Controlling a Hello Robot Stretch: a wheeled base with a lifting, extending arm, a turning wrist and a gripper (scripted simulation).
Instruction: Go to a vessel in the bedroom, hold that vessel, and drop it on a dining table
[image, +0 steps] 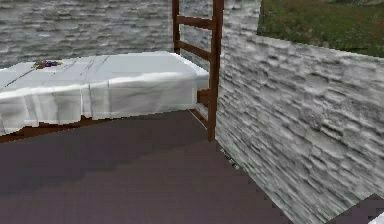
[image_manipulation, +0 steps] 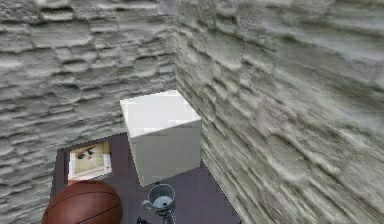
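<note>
A small grey-blue cup-like vessel (image_manipulation: 160, 197) stands near the front edge of a dark side table (image_manipulation: 215, 195) in the arm side view, with a small dark shape at its foot. It sits just in front of a white box (image_manipulation: 160, 135) and to the right of a brown basketball (image_manipulation: 85, 205). In the forward view a bed (image: 100, 85) with a white sheet lies ahead at the left. A small dark thing (image: 45, 65) rests on the bed's far left end.
A book or paper (image_manipulation: 88, 160) lies at the side table's left. Stone walls (image_manipulation: 290, 100) close the corner behind it. A wooden ladder-like frame (image: 213, 70) stands at the bed's end beside a stone wall (image: 300, 120) with a window (image: 320, 22). Dark floor (image: 120, 170) lies ahead.
</note>
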